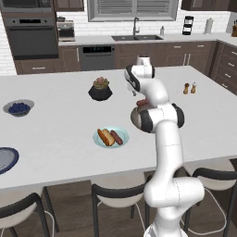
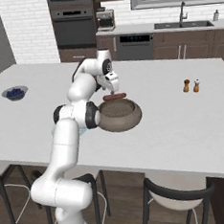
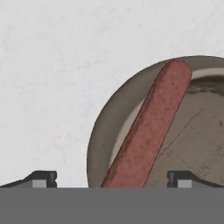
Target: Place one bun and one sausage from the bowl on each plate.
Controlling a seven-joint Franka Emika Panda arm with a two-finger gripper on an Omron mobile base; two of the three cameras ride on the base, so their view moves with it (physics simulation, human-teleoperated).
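The brown-grey bowl [image 2: 118, 116] stands on the white counter, and my arm hides most of the bowl [image 1: 135, 116] in the left base view. A red-brown sausage [image 2: 114, 97] lies across its far rim. My gripper [image 2: 113, 89] hangs just above it, open. In the hand view the sausage [image 3: 151, 127] runs slantwise between the two spread fingertips [image 3: 43, 178] of my gripper [image 3: 113, 179]. The pale teal plate [image 1: 99, 141] holds a bun [image 1: 106, 137] and a sausage [image 1: 116, 137]. The grey-blue plate [image 1: 6, 159] with the dark rim lies at the left edge.
A black plant pot [image 1: 100, 90] stands behind the teal plate. A small bowl of blue berries [image 1: 18, 108] sits far left. Salt and pepper shakers [image 2: 191, 85] stand to the right. Stools [image 1: 115, 196] line the counter's near edge.
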